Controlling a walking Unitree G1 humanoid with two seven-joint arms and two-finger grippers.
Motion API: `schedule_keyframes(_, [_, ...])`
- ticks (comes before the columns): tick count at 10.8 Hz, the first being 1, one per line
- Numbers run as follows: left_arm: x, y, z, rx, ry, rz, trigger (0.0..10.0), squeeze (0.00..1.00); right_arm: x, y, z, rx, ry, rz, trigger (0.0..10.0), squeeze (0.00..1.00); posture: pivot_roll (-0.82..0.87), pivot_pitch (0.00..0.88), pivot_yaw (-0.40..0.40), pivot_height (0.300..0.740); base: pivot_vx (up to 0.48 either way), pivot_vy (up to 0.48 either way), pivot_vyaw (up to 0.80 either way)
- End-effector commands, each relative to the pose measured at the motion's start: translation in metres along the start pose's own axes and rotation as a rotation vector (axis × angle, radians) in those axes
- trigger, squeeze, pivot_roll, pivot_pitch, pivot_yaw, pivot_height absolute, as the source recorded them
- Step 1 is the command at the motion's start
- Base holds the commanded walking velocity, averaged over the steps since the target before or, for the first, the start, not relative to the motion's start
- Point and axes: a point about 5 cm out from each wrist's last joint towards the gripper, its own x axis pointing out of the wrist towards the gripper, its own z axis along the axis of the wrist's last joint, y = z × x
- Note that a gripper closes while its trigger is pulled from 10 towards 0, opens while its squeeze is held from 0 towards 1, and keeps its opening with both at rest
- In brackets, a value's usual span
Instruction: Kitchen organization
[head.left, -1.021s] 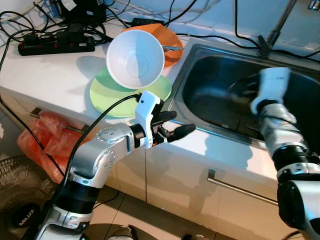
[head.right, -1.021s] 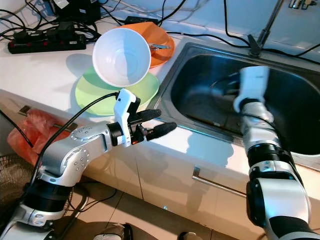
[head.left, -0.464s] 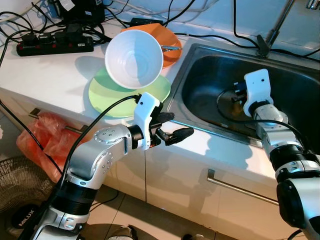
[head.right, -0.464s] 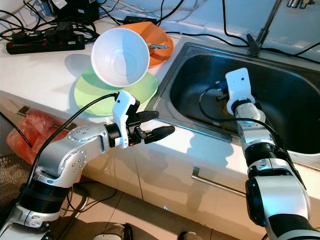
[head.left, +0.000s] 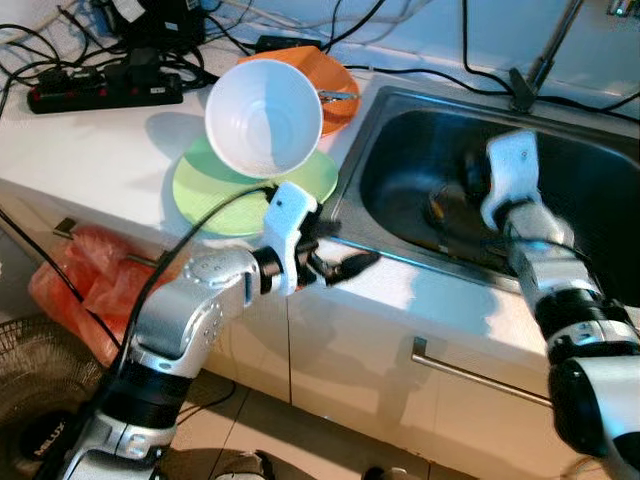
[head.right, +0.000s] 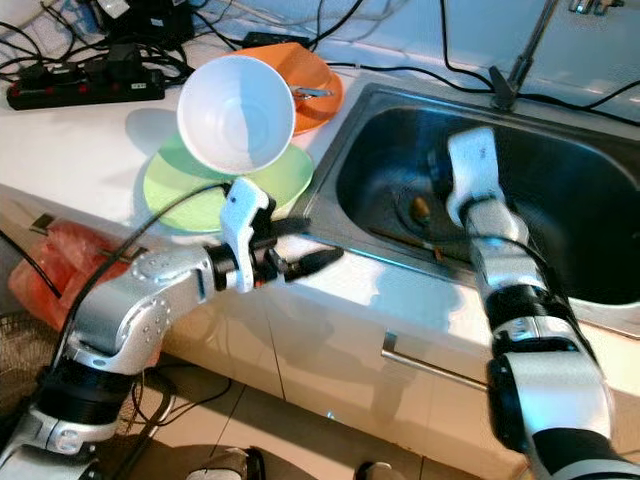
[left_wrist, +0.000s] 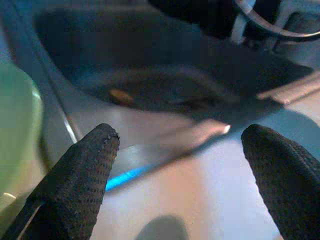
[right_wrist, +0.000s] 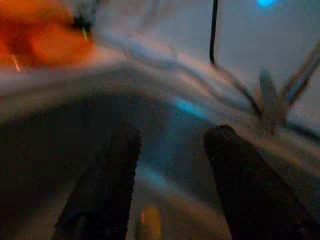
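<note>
while the right arm hangs over the basin, here is how it looks from beside the counter.

risk: the right gripper (right_wrist: 170, 175) is over the sink (head.right: 560, 290) at about rim height, close to its steel wall; i judge a blurred, quick reach could knock the fingers on the wall or push the small brown scrap (head.right: 421, 208) toward the drain.
risk two: the white bowl (head.left: 264, 117) sits tilted on the green plate (head.left: 205, 185); a nudge from the left arm could tip it off.
right gripper: fingers spread apart, holding nothing.
left gripper (head.left: 340, 265): over the counter edge just beside the sink rim, fingers wide, empty.
scrap: on the sink floor, near the right gripper, not touching.
bowl and plate: on the counter, just behind the left gripper, apart from it.
orange dish (head.left: 335, 80): behind the bowl, beside the sink.
</note>
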Motion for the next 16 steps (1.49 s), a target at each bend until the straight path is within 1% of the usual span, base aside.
schedule_keyframes(1, [-0.004,0.007,0.017,0.062,-0.064,0.063,10.0,0.0,0.0,-0.001,0.013,0.085,-0.081,-0.005,10.0,1.0,0.12,0.1,-0.014,0.74,0.0,0.0,0.0])
schedule_keyframes(2, [-0.008,0.018,0.029,0.08,-0.13,0.153,10.0,0.0,-0.002,0.006,0.026,0.219,-0.158,0.01,10.0,1.0,0.12,0.097,-0.015,0.74,0.0,0.0,0.0])
schedule_keyframes(3, [-0.011,0.027,0.036,0.101,-0.169,0.232,10.0,0.0,-0.003,0.015,0.033,0.264,-0.176,0.054,10.0,1.0,0.12,0.094,-0.011,0.74,0.0,0.0,0.0])
schedule_keyframes(4, [-0.014,0.037,0.042,0.116,-0.195,0.308,10.0,0.0,-0.006,0.023,0.038,0.288,-0.186,0.099,10.0,0.45,0.12,0.09,-0.012,0.74,0.0,0.0,0.0])
schedule_keyframes(5, [-0.023,0.06,0.048,0.159,-0.195,0.471,10.0,0.0,-0.014,0.034,0.044,0.308,-0.202,0.178,10.0,0.0,0.11,0.088,-0.012,0.74,0.0,0.0,0.0])
schedule_keyframes(6, [-0.03,0.074,0.048,0.199,-0.169,0.572,10.0,0.0,-0.019,0.04,0.048,0.324,-0.213,0.22,10.0,0.0,0.11,0.089,-0.01,0.74,0.0,0.0,0.0])
schedule_keyframes(7, [-0.036,0.084,0.048,0.233,-0.147,0.648,10.0,0.0,-0.025,0.044,0.052,0.341,-0.22,0.255,10.0,0.0,0.11,0.089,-0.01,0.74,0.0,0.0,0.0])
schedule_keyframes(8, [-0.045,0.098,0.048,0.158,-0.168,0.739,10.0,0.0,-0.037,0.055,0.057,0.352,-0.225,0.347,10.0,0.0,0.11,0.093,-0.005,0.74,0.0,0.0,0.0])
schedule_keyframes(9, [-0.05,0.108,0.045,0.129,-0.162,0.811,10.0,0.0,-0.047,0.062,0.058,0.357,-0.209,0.406,10.0,0.0,0.11,0.098,0.003,0.74,0.0,0.0,0.0])
schedule_keyframes(10, [-0.055,0.118,0.043,0.098,-0.147,0.885,10.0,0.0,-0.059,0.068,0.054,0.351,-0.186,0.445,10.0,0.0,0.11,0.103,0.01,0.74,0.0,0.0,0.0])
schedule_keyframes(11, [-0.057,0.122,0.044,0.099,-0.146,0.913,10.0,0.0,-0.065,0.071,0.054,0.354,-0.172,0.453,10.0,0.0,0.1,0.108,0.016,0.74,0.0,0.0,0.0])
schedule_keyframes(13, [-0.051,0.129,0.047,0.045,-0.141,0.902,10.0,0.0,-0.073,0.076,0.056,0.372,-0.154,0.462,10.0,0.0,0.09,0.12,0.028,0.74,0.0,0.0,0.0])
schedule_keyframes(15, [-0.039,0.131,0.045,-0.037,-0.131,0.853,10.0,0.0,-0.081,0.081,0.057,0.379,-0.137,0.473,10.0,0.0,0.08,0.132,0.045,0.74,0.0,0.0,0.0])
schedule_keyframes(16, [-0.033,0.132,0.044,-0.061,-0.126,0.829,10.0,0.0,-0.084,0.082,0.057,0.381,-0.128,0.47,10.0,0.0,0.08,0.136,0.051,0.74,0.0,0.0,0.0])
